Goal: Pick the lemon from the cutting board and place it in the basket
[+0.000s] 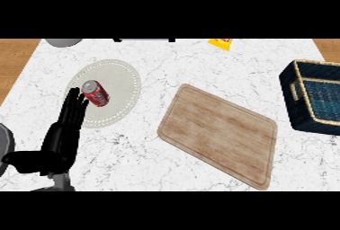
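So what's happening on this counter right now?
Not much handling at the moment. The left hand rests open at the left, fingers up, beside a red can standing on a pale placemat. The wooden cutting board in the middle has no lemon on it, and no lemon shows anywhere. The dark basket sits at the right edge. The right hand is not in view.

The left hand (63, 134) rests open at the lower left, fingers straight, pointing up.
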`<control>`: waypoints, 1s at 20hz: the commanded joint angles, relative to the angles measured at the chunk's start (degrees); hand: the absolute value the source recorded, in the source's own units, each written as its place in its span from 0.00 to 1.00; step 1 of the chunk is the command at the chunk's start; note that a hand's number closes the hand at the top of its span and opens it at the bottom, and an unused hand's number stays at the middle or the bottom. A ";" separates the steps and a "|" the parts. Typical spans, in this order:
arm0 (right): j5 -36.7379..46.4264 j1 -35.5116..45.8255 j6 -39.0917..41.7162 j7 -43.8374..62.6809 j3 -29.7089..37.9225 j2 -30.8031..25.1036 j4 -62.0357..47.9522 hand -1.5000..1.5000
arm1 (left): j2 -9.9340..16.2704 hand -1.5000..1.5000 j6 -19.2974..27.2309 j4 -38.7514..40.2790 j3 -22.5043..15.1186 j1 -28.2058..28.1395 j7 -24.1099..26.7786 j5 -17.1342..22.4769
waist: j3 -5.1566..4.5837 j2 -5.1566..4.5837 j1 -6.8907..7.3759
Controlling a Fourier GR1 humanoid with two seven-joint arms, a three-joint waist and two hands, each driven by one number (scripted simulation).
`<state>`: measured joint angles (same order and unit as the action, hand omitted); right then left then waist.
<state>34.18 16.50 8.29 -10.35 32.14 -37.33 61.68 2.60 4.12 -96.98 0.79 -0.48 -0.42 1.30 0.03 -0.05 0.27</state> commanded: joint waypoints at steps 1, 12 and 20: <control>1.87 1.76 -2.82 -6.70 -1.64 -2.35 -9.14 0.00 | 0.13 0.50 0.29 4.28 1.62 4.27 0.76 0.33 | 0.00 -0.09 0.03; -6.93 6.68 -4.89 -10.25 2.85 -1.96 -9.94 0.00 | 0.56 0.50 0.01 -1.56 0.34 0.11 -1.25 -0.23 | 0.00 0.04 0.22; -12.24 2.56 -4.09 -9.59 9.00 -8.33 -6.52 0.00 | -0.96 0.50 1.82 -4.81 -1.18 0.60 -4.40 -1.10 | -0.03 0.18 -0.40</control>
<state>24.39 20.94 2.21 -20.91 38.69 -42.21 53.42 2.23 5.06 -98.28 0.62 0.52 -2.63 0.63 0.01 0.03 0.04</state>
